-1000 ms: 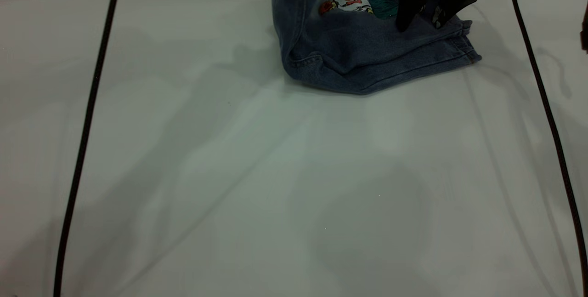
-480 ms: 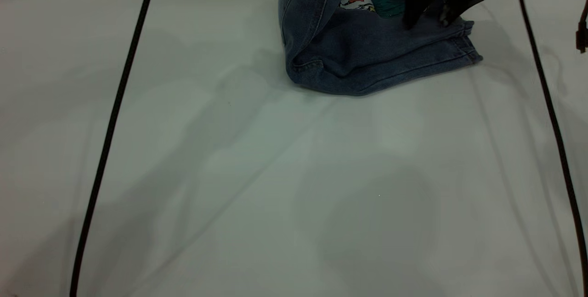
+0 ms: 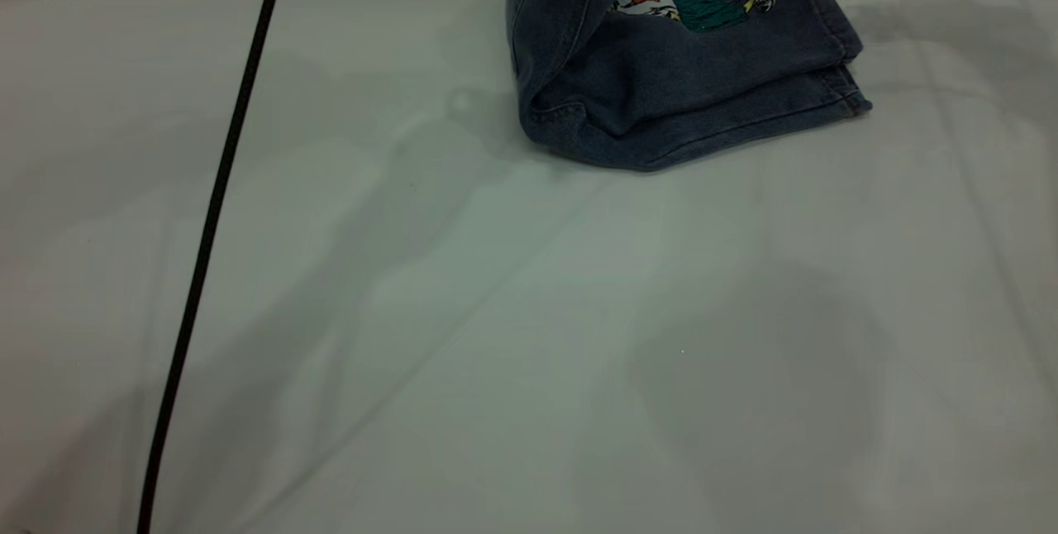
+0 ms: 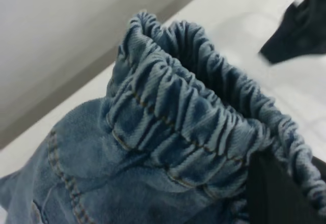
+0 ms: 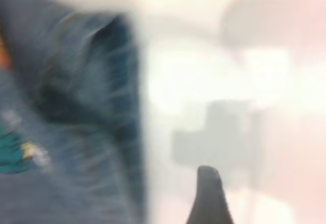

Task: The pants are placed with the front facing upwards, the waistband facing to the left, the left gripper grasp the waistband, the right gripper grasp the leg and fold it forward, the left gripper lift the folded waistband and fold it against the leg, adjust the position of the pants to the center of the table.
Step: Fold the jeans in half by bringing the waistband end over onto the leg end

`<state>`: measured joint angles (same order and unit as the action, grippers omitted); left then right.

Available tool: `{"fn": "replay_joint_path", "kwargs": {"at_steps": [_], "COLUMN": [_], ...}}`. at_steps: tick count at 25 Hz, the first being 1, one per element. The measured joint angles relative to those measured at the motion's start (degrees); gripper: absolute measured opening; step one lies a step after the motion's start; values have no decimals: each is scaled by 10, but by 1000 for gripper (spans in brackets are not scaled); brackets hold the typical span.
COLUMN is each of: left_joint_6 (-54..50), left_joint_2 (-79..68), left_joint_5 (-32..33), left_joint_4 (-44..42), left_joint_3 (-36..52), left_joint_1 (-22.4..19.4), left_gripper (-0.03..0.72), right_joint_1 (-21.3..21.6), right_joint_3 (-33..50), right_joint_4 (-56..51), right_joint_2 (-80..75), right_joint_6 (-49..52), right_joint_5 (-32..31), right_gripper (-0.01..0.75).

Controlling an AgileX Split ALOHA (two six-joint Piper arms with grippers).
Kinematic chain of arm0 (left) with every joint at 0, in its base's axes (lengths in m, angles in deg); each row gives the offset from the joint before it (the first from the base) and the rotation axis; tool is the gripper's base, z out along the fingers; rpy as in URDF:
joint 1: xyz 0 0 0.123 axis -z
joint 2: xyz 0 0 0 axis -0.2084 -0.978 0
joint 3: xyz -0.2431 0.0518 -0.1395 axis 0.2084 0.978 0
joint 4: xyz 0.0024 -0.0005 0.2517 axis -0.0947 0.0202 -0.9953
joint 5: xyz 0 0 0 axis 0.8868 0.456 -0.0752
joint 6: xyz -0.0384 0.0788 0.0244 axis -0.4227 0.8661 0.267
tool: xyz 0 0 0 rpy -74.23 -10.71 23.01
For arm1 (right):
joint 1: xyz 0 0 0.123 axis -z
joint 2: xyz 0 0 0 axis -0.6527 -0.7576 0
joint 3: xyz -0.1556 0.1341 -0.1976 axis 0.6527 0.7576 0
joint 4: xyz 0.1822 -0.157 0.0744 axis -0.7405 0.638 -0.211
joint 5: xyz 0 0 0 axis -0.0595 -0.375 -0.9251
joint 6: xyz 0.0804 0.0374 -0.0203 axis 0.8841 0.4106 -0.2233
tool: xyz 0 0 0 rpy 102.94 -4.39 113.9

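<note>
Already folded lengthwise, the pants [image 3: 678,79] lie at the far edge of the table [image 3: 496,311], right of centre, the leg [image 3: 744,63] flat with its cartoon print facing up. At their left side the denim rises out of the exterior view. Up close in the left wrist view, the left gripper [image 4: 277,193] is clamped on the ruched waistband [image 4: 188,117], holding it up off the tabletop. Only two dark fingertips [image 5: 210,198] of the right gripper show, beside the leg's hem, spread apart.
</note>
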<state>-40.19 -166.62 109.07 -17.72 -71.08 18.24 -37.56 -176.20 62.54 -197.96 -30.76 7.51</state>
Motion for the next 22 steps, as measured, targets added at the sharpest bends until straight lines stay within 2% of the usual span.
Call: {"fn": "replay_joint_path", "kwargs": {"at_steps": [7,14,17,22], "left_joint_6": [13,20,31,30], "left_joint_2": [-31,-101,-124,-145], "left_joint_5": [-66,-178,-212,-252], "left_joint_4": [5,2,2,1], "left_joint_3": [1,1,1,1], "left_joint_1": [42,84,90,95], "left_gripper": [109,140,213,431], "right_joint_1": [60,80,82,82], "right_joint_3": [-98,-111,-111,-111], "right_joint_4": [0,0,-2,-4], "right_joint_2": [0,1,1,1], "right_joint_6": [4,15,15,15], "right_joint_5": [-75,-77,-77,-77], "right_gripper": [437,437,437,437]}}
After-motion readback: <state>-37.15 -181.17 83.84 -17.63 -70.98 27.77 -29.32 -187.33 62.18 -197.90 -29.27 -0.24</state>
